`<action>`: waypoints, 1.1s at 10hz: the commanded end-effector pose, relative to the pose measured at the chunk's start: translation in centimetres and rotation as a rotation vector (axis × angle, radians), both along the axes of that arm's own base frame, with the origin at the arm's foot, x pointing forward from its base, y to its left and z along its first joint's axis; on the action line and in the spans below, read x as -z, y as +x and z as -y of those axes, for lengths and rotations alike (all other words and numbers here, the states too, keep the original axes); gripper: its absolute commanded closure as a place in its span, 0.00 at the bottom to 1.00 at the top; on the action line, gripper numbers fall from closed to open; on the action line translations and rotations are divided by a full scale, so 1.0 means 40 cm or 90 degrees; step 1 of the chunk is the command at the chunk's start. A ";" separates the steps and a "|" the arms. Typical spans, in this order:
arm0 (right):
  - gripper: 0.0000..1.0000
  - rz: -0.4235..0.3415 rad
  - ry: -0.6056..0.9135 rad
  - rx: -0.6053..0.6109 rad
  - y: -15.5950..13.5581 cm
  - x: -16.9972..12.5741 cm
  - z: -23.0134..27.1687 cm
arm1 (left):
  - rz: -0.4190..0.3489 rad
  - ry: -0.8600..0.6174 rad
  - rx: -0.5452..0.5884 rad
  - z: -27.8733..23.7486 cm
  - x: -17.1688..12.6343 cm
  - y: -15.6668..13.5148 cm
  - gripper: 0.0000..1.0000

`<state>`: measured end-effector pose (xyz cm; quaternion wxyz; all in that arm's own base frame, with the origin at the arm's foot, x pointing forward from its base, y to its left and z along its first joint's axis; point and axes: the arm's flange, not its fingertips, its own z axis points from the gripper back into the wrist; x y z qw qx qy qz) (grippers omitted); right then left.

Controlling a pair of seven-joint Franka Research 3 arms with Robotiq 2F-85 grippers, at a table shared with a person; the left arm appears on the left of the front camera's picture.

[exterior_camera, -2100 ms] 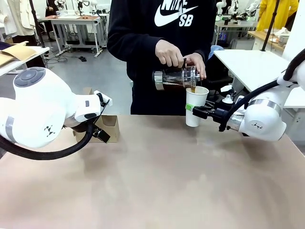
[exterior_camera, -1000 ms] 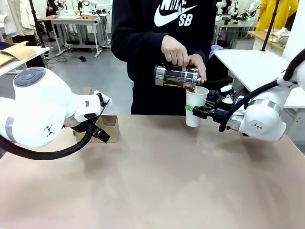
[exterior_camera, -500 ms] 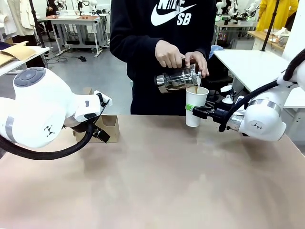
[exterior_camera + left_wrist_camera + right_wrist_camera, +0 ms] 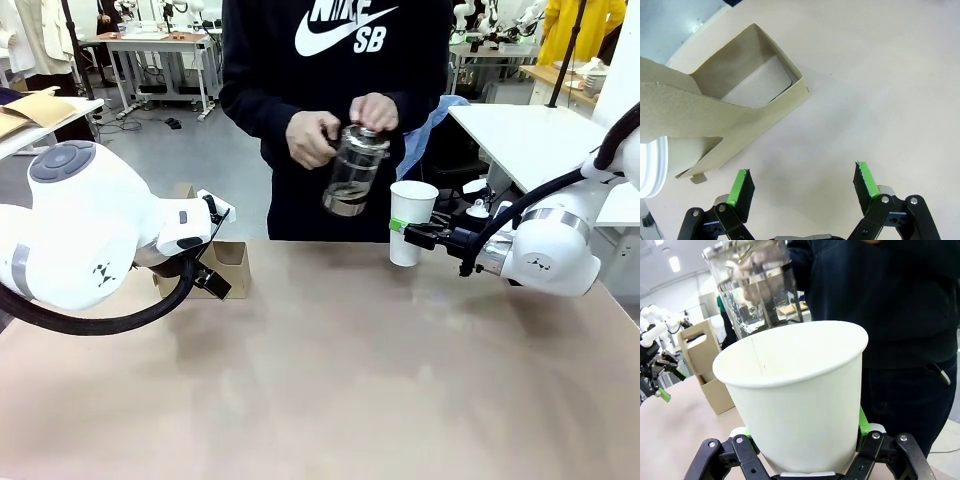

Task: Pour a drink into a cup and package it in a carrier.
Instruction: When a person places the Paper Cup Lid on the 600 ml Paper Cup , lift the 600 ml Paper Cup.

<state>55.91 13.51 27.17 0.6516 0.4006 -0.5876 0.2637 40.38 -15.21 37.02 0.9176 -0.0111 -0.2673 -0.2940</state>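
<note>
Sideways, right pincer (image 4: 404,231) around cup (image 4: 414,203).

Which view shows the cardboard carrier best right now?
The left wrist view: the carrier lies close below, its open slot seen from above. In the front view the left arm hides most of the carrier. The right wrist view shows the carrier far off, handle panel upright.
</note>
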 end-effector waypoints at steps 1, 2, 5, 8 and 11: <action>0.20 0.004 0.000 0.002 -0.002 -0.008 -0.005 | 0.000 -0.001 0.000 -0.001 -0.001 0.000 0.00; 0.20 0.004 0.000 0.002 -0.002 -0.008 -0.005 | 0.000 -0.001 0.000 -0.001 -0.001 0.000 0.00; 0.20 0.004 0.000 0.002 -0.002 -0.008 -0.005 | 0.000 -0.001 0.000 -0.001 -0.001 0.000 0.00; 0.20 0.004 0.000 0.002 -0.002 -0.008 -0.005 | 0.000 -0.001 0.000 -0.001 -0.001 0.000 0.00; 0.20 0.004 0.000 0.002 -0.002 -0.008 -0.005 | 0.000 -0.001 0.000 -0.001 -0.001 0.000 0.00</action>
